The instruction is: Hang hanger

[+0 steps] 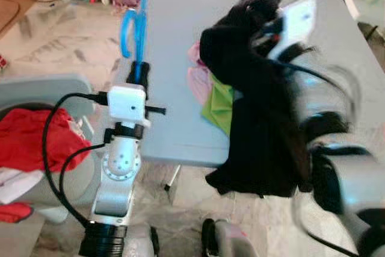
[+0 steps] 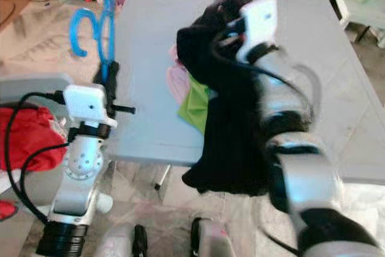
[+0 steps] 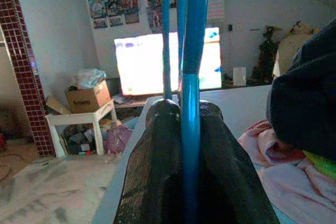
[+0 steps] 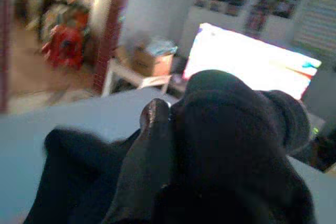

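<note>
Hanger first: the bright blue plastic hanger (image 1: 137,28) stands upright at the left edge of the pale grey bench (image 1: 180,40), its lower bar clamped in the jaws of the left gripper (image 1: 142,76), with its hook curling over the floor side. In the same left eye view, the right gripper (image 1: 264,4) is buried in a black garment (image 1: 252,106) that drapes off the bench's near edge; a pink cloth (image 1: 198,79) and a green cloth (image 1: 218,106) lie beneath it. A red cloth (image 1: 33,136) sits in a grey bin at the left.

Along the left wrist view, the two black fingers (image 3: 157,182) close tight on the blue bar.

Along the right wrist view, the right fingers (image 4: 152,145) press into bunched black fabric, seemingly pinching it.

By my reading, both pieces are picked up, but the garment is not yet on the hanger and no rail is visible, so dressing and hanging remain.
</note>
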`<state>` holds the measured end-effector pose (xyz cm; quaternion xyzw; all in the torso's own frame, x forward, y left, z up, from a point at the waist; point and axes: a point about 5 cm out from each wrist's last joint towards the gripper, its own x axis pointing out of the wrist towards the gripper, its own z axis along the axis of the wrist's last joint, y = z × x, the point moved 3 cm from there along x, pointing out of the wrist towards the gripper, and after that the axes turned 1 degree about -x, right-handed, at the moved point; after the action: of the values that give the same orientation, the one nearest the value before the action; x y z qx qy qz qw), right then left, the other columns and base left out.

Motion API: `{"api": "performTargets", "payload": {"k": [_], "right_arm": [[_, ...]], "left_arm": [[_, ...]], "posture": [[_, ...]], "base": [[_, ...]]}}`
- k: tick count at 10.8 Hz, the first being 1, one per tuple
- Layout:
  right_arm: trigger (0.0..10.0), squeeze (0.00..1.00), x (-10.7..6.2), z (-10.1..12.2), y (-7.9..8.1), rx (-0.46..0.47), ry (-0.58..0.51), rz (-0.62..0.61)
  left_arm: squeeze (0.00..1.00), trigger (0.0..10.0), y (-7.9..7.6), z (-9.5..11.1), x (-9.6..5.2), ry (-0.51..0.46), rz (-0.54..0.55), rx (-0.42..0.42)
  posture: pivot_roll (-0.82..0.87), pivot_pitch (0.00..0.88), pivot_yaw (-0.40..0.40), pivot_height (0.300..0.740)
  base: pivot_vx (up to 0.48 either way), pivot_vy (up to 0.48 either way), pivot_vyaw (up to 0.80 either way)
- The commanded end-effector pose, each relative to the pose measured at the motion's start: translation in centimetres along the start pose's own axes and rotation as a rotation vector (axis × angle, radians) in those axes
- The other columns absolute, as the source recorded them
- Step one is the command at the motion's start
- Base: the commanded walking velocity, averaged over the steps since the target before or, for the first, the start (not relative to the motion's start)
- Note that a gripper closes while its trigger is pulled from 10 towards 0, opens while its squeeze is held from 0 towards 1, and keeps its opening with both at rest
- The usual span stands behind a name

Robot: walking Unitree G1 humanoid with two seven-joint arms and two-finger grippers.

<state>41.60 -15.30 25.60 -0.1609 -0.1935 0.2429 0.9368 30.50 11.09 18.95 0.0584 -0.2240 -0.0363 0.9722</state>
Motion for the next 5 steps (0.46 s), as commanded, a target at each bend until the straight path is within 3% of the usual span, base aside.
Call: {"api": "performTargets", "payload": {"k": [1, 2, 5], "right_arm": [[10.0, 1.0, -1.0, -1.6, 2.2, -0.053, 0.066, 0.17], [10.0, 1.0, -2.4, -1.7, 3.1, -0.07, 0.057, 0.302], [10.0, 1.0, -5.1, -1.1, -0.5, 0.049, 0.11, 0.294]], "left_arm": [[0.0, 10.0, -0.3, -2.3, -0.9, 0.109, -0.016, 0.006], [0.0, 10.0, -0.2, -2.4, -0.8, 0.112, -0.018, 0.006], [0.0, 10.0, -0.4, -2.7, -1.1, 0.13, -0.036, 0.002]], "posture": [[0.05, 0.167, -0.039, 0.74], [0.05, 0.167, -0.036, 0.74], [0.04, 0.167, -0.03, 0.74]], "base": [[0.0, 0.0, 0.0], [0.0, 0.0, 0.0], [0.0, 0.0, 0.0]]}}
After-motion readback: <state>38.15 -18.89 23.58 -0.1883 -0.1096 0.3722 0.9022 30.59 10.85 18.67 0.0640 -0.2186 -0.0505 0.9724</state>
